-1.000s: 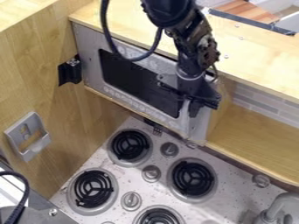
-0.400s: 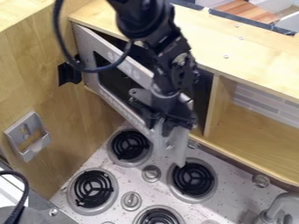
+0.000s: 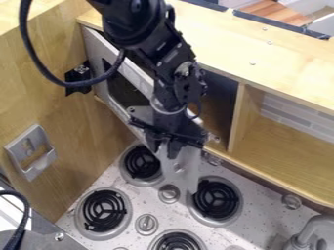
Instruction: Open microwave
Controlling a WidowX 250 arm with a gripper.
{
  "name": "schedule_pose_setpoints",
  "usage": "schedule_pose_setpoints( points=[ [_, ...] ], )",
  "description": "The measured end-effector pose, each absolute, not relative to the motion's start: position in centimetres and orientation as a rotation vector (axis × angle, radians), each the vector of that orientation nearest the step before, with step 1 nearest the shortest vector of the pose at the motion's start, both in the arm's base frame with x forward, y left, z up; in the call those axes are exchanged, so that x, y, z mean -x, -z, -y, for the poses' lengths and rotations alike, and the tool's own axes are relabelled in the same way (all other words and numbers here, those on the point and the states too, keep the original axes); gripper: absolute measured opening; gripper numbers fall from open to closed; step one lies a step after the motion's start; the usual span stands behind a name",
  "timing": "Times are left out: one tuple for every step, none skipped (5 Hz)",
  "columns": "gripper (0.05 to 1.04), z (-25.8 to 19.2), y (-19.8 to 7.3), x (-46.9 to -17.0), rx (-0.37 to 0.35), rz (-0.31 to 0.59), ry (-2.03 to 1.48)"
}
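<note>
Microwave door [image 3: 96, 49] part-open, pincer [image 3: 163, 149] at its free end, cannot tell how wide

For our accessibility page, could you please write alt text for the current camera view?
A partly open microwave door has the pincer of a black robot arm by its outer end. Below is a speckled stovetop with black coil burners.

No readable text, labels, numbers or signs.
</note>
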State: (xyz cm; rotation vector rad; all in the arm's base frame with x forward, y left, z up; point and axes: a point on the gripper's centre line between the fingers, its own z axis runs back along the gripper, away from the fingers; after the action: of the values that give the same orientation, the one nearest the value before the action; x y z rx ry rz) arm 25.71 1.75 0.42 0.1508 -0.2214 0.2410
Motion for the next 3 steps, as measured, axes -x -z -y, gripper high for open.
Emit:
schedule_pose_setpoints(
  points=[
    [0.663, -1.85, -0.49, -25.57, -0.145, 0.215, -0.272],
    [0.961, -1.86, -0.63, -25.8, -0.141, 0.215, -0.289],
    [1.0, -2.13, -1.09, -25.66, -0.165, 0.196, -0.294]
  ],
)
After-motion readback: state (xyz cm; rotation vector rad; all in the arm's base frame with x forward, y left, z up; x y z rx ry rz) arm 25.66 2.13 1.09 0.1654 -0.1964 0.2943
